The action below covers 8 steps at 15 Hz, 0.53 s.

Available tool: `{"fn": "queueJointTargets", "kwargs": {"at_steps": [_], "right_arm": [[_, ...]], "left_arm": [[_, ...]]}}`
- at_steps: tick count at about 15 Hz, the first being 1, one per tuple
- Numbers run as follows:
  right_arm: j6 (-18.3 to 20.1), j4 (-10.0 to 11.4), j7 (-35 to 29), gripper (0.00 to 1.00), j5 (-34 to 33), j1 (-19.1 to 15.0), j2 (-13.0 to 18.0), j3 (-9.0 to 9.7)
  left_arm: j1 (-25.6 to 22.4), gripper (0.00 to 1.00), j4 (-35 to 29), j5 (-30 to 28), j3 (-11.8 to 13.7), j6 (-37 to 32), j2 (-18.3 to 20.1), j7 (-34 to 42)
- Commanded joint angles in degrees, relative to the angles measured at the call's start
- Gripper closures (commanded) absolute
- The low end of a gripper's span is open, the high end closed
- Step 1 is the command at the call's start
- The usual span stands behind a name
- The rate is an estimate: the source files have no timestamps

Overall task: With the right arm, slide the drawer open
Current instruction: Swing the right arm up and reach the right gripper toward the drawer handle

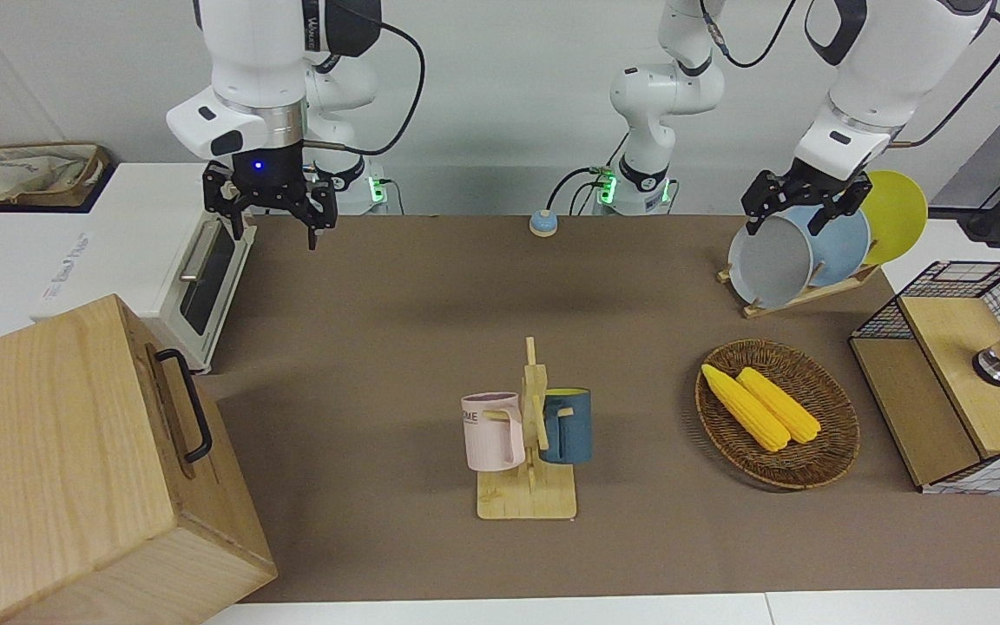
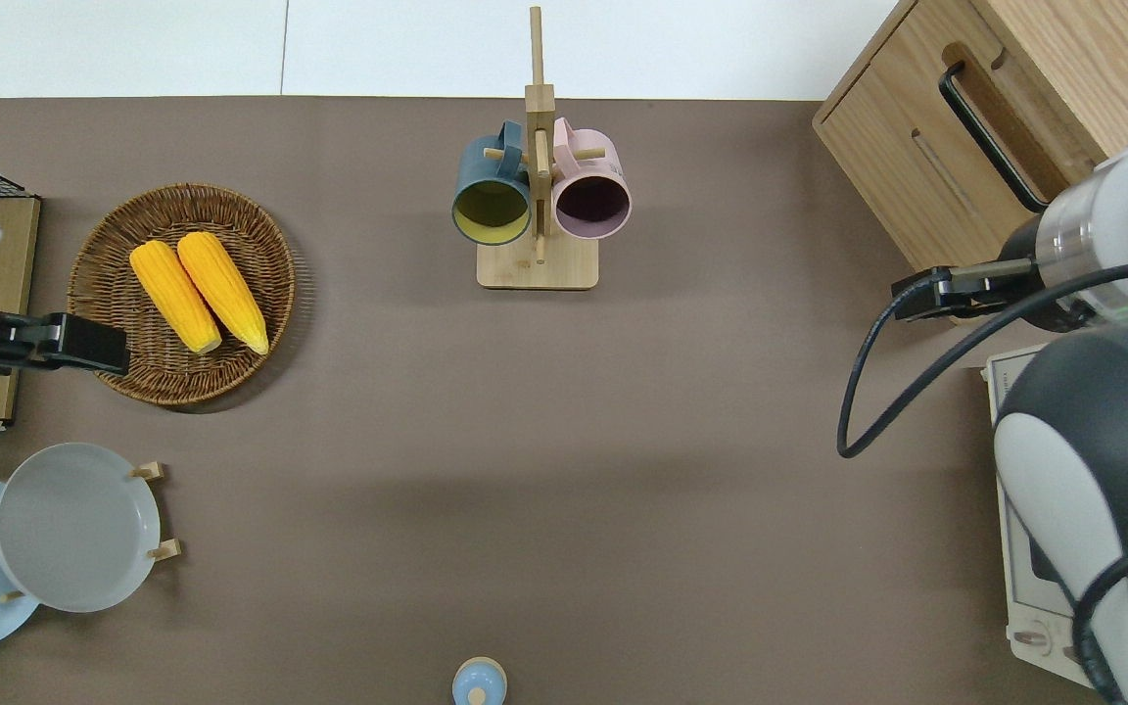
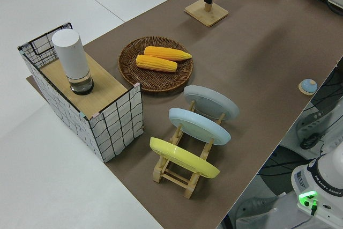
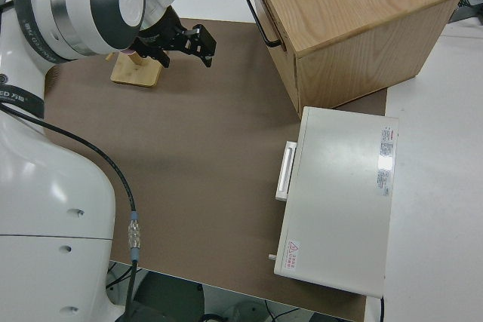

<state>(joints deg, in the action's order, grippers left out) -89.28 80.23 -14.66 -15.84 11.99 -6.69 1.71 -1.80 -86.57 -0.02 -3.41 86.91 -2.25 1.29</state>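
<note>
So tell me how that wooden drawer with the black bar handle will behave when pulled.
The light-wood drawer probably slides straight out. Its black bar handle looks rigid, unlikely to flex. The big box seems heavy enough to stay put.

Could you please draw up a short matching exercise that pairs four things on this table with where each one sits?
Things:
1. corn cobs
2. pink mug
3. grey plate
4. white cylinder

Places:
A. on the wooden plate rack
B. on top of the wire-mesh box
C. in the wicker basket
D. hung on the wooden mug stand

Pairs: 1-C, 2-D, 3-A, 4-B
</note>
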Motion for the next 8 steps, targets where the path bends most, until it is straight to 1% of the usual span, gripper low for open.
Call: {"fn": "queueJointTargets", "kwargs": {"at_steps": [1,2,3,4,5,6,8], "right_arm": [[-1.4,0.2,-3.6,0.011,-15.1,3.3,-2.3,3.81],[-1.4,1.0,-4.7,0.011,-18.1,3.4,-2.6,4.43],[-1.5,2.9,-6.9,0.011,-22.2,3.4,-3.1,6.0],[-1.4,4.3,-8.3,0.011,-27.3,3.4,-3.9,7.59],[-1.4,6.2,-10.2,0.011,-32.7,3.4,-4.7,8.99],[-1.5,8.1,-11.7,0.011,-37.3,3.4,-5.6,9.7],[-1.5,9.8,-12.8,0.011,-44.3,3.4,-7.9,10.76]], "left_arm": [[-0.2,0.01,1.5,1.0,-0.4,-1.1,-0.7,0.6],[-0.2,0.01,1.4,1.0,-0.4,-1.1,-0.7,0.6],[-0.2,0.01,1.5,1.0,-0.4,-1.1,-0.7,0.6],[-0.2,0.01,1.5,1.0,-0.4,-1.1,-0.7,0.6],[-0.2,0.01,1.4,1.0,-0.4,-1.1,-0.7,0.6],[-0.2,0.01,1.4,1.0,-0.4,-1.1,-0.7,0.6],[-0.2,0.01,1.5,1.0,-0.4,-1.1,-0.7,0.6]]}}
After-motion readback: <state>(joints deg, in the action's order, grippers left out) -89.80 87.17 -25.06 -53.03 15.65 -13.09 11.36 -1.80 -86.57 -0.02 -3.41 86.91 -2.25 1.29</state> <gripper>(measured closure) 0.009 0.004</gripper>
